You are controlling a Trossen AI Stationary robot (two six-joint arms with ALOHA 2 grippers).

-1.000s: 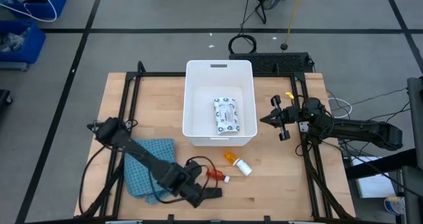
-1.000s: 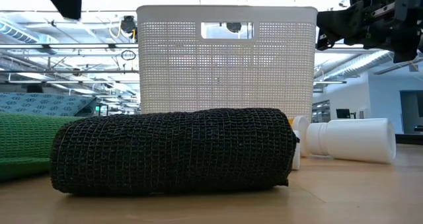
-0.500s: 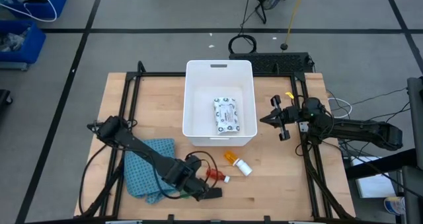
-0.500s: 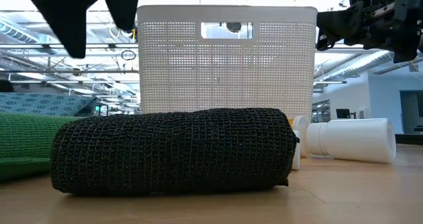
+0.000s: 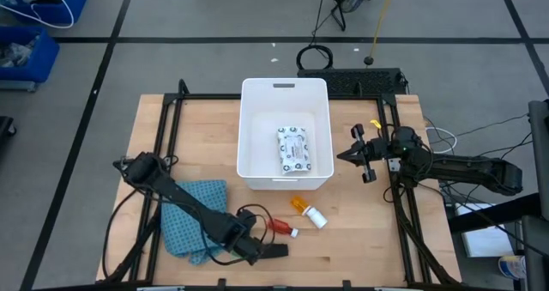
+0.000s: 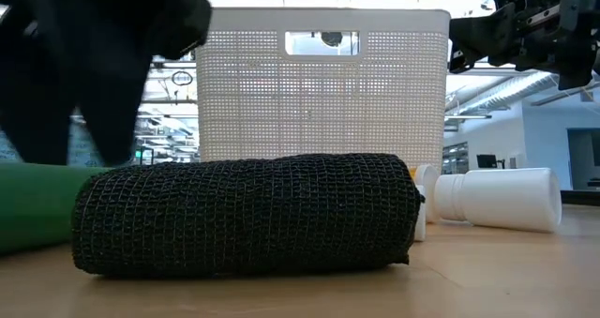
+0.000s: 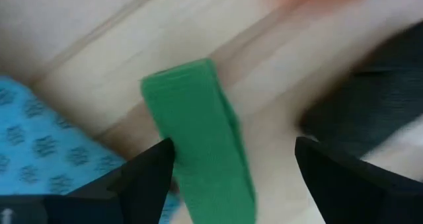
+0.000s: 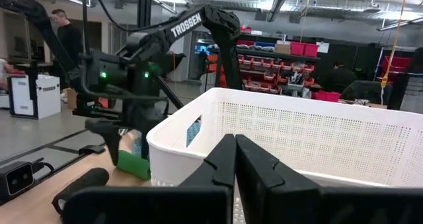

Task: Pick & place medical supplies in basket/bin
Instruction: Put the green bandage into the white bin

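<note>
My left gripper point(image 5: 246, 245) is open and low over the green oblong piece point(image 7: 198, 138) near the table's near edge. Its fingers stand on either side of the piece, across its length. The black oblong piece point(image 5: 274, 251) lies on the table just right of it and fills the low view point(image 6: 244, 215). The red-and-white tube point(image 5: 281, 230) and the orange pill bottle with white cap point(image 5: 307, 211) lie between these and the white tub point(image 5: 243, 136). The flat white packet point(image 5: 292, 149) lies in the tub. My right gripper point(image 5: 343, 156) is shut and hovers right of the tub. My left gripper comes at the green piece from above, pointing down, with one finger point(image 7: 149, 178) close against the piece's long side point(image 7: 173, 154) and the other finger well clear. I cannot tell whether it touches. The piece lies flat on the table.
The blue checked cloth point(image 5: 193, 218) lies crumpled just left of the green piece, under my left arm. A red-and-black cable point(image 5: 257, 212) loops by the gripper. Bare wood lies to the right of the bottle. People and another arm show in the room beyond point(image 8: 66, 32).
My left gripper has come down toward the green piece: in the low view it has grown from a dark shape at the top into fingers reaching almost to the table. It has stayed open. My right arm has kept still.
</note>
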